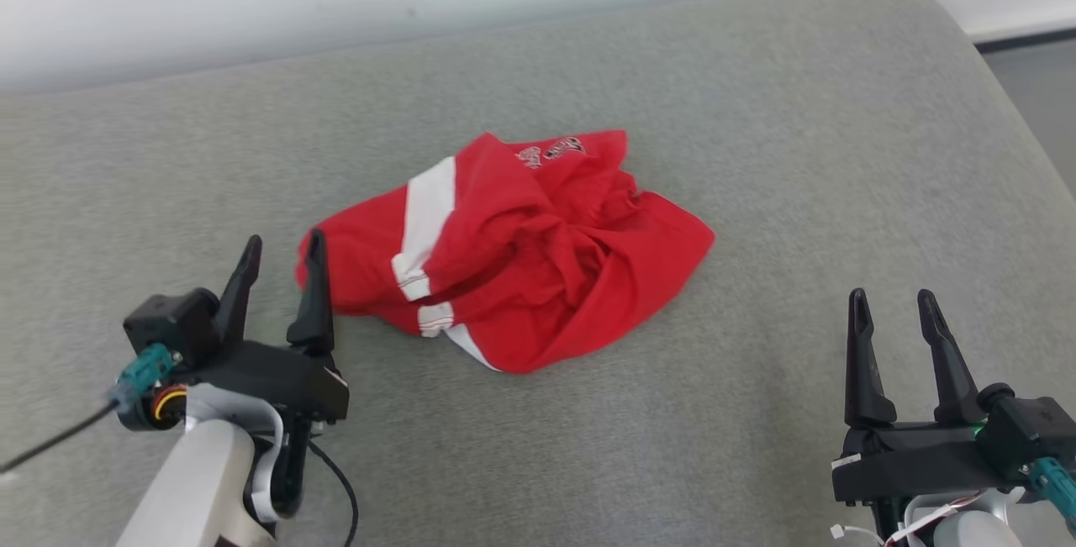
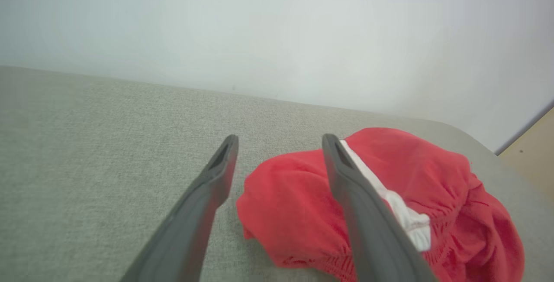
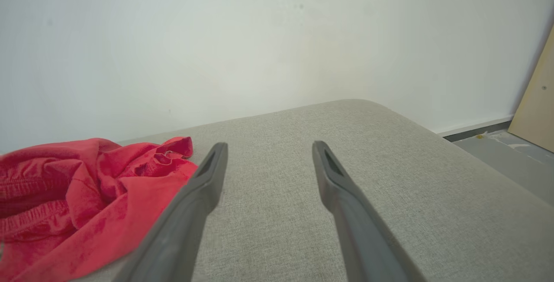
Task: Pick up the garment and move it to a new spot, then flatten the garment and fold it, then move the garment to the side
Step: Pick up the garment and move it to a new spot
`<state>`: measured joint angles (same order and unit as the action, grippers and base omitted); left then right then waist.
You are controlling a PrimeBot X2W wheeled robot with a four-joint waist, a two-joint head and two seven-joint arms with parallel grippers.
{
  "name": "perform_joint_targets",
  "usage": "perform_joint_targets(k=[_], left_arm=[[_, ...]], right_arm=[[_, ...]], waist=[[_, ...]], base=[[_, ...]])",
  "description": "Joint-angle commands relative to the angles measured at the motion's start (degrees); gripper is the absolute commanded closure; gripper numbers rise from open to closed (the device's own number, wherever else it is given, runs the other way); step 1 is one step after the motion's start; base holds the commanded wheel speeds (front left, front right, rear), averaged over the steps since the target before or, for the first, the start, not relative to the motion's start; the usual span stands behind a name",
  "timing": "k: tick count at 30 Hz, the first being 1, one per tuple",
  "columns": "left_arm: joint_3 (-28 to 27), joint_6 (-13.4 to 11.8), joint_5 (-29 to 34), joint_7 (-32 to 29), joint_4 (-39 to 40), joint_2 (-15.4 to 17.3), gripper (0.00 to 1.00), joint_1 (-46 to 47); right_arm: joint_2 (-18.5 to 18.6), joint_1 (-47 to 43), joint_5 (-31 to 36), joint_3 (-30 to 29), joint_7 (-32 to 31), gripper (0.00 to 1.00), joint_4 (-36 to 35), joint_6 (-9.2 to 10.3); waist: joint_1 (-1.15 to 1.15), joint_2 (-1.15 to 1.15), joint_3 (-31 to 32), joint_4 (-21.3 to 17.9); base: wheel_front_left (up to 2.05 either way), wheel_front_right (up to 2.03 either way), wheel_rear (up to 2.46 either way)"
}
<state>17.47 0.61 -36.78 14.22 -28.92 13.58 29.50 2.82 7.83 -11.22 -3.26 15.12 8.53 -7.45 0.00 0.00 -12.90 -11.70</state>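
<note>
A red garment (image 1: 521, 261) with white stripes is lying crumpled in soft folds mid-cushion (image 1: 756, 110), its print too creased to read. The grey woven cushion is curving into a rounded corner. The left hand (image 1: 284, 238) is hovering at the garment's edge, spread and empty, one finger hiding the hem. The right hand (image 1: 891, 295), also spread, is waiting well apart.

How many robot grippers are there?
2. The left gripper is at the lower left, right beside the red garment; the right gripper is at the lower right, apart from it. Both are open.
</note>
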Motion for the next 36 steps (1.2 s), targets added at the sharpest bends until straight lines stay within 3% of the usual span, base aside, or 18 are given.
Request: perform_joint_targets(k=[1, 8, 17, 23, 36], left_arm=[[-0.15, 0.34, 1.14, 0.53, 0.56, -0.01, 0.00, -1.37], [-0.61, -0.65, 6.79, 0.98, 6.32, 2.40, 0.00, -4.82], [-6.13, -1.55, 14.08, 1.00, 17.75, 3.57, 0.00, -14.74], [-9.50, -0.48, 19.08, 1.01, 22.64, 2.21, 0.00, -20.85], [-17.44, 1.44, 22.74, 1.01, 24.05, -2.11, 0.00, -27.88]], right_arm=[[0.11, -0.73, 0.52, -0.18, 0.05, 0.00, -0.18, -0.07], [0.11, -1.74, 1.48, -0.06, 0.05, 0.00, -0.64, -0.07], [0.11, -3.02, 1.82, 0.67, 0.04, 0.00, -0.10, -0.07], [0.11, -3.38, 1.86, 0.99, 0.04, 0.00, 0.31, -0.07], [0.10, -4.65, 1.99, 0.82, 0.05, 0.00, 0.98, -0.07]], waist=[[0.00, 0.00, 2.03, 2.20], [0.00, 0.00, 5.15, 5.99], [0.00, 0.00, 7.86, 8.90], [0.00, 0.00, 8.68, 9.41], [0.00, 0.00, 9.42, 10.10]], base=[[0.00, 0.00, 0.00], [0.00, 0.00, 0.00], [0.00, 0.00, 0.00], [0.00, 0.00, 0.00], [0.00, 0.00, 0.00]])
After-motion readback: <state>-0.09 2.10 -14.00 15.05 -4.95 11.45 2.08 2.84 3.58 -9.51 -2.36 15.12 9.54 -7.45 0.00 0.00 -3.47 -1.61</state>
